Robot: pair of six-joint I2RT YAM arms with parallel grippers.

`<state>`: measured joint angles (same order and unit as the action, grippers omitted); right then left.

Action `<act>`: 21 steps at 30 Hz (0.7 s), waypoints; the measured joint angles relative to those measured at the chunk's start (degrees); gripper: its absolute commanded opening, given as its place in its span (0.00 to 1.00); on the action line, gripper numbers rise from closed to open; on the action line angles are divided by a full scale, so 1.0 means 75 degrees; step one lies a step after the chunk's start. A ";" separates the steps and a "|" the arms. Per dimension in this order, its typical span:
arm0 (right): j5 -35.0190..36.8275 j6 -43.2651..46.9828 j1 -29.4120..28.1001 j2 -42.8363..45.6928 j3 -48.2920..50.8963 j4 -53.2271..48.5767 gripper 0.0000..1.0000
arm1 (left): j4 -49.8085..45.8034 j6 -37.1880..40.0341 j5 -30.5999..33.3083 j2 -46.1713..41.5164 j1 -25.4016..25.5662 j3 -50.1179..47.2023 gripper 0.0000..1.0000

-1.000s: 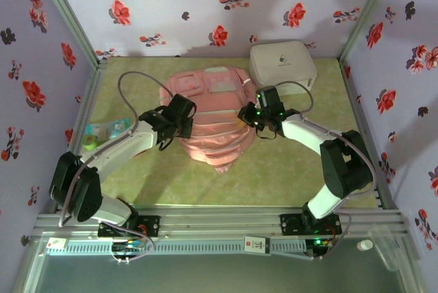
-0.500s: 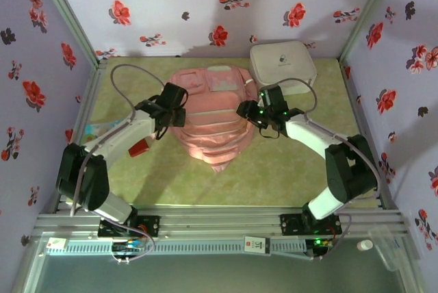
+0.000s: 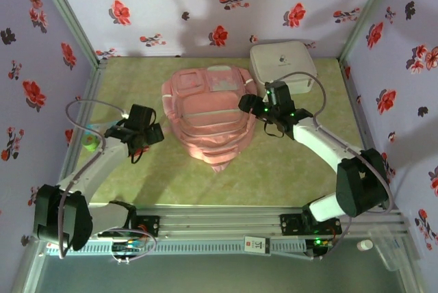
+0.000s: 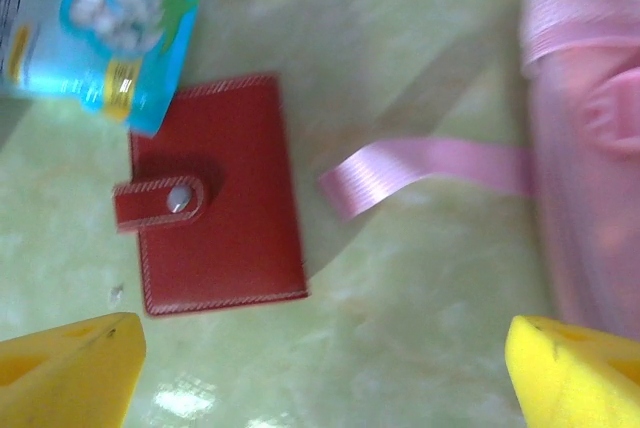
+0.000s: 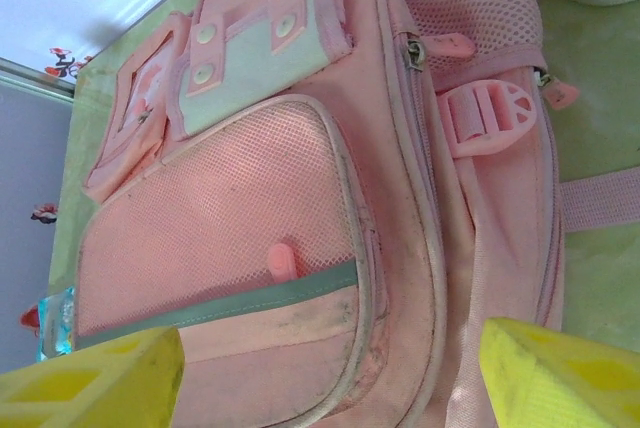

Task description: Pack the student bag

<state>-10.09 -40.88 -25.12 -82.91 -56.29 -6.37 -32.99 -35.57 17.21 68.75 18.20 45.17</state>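
Left wrist view: left fingers (image 4: 62, 373), now wide and empty, have swung to a flat red leather snap wallet (image 4: 215, 198) by the bench's (image 3: 274, 176) left edge, probably next in; right fingers (image 5: 95, 378), also parted and empty, have let go of the big soft pink student bag (image 3: 209, 118) mid-bench.

No wording can be read. The blue packet (image 4: 100, 28), upper left in the left wrist view, carries print too blurred to read. The white case (image 3: 282, 66), upper right of the top view, bears a small illegible mark.

Soft matt pink cloth and mesh student bag (image 3: 209, 120); stitched red leather-look wallet (image 4: 235, 223)
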 measured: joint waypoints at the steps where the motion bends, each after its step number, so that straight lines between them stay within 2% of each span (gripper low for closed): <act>1: -0.0047 0.0000 0.0000 -0.0009 0.0000 0.0000 0.77 | 0.0000 -0.0079 -0.0026 0.0003 -0.0122 -0.0131 0.90; 5: -0.0143 -0.0003 0.0000 -0.0105 0.0000 0.0000 0.77 | 0.0061 -0.0265 -0.0052 0.0300 -0.0641 -0.0262 0.71; 10: -0.0213 -0.0003 0.0000 -0.0154 0.0000 0.0003 0.77 | 0.0114 -0.0154 -0.0047 0.1492 -0.0930 0.0175 0.51; 21: -0.0224 -0.0003 -0.0219 -0.0163 0.0000 -0.0003 0.76 | -0.0291 0.0271 0.0154 0.3928 -0.0924 0.2180 0.38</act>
<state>-11.77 -40.91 -26.76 -84.14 -56.29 -6.39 -35.18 -33.54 18.37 98.21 11.27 61.52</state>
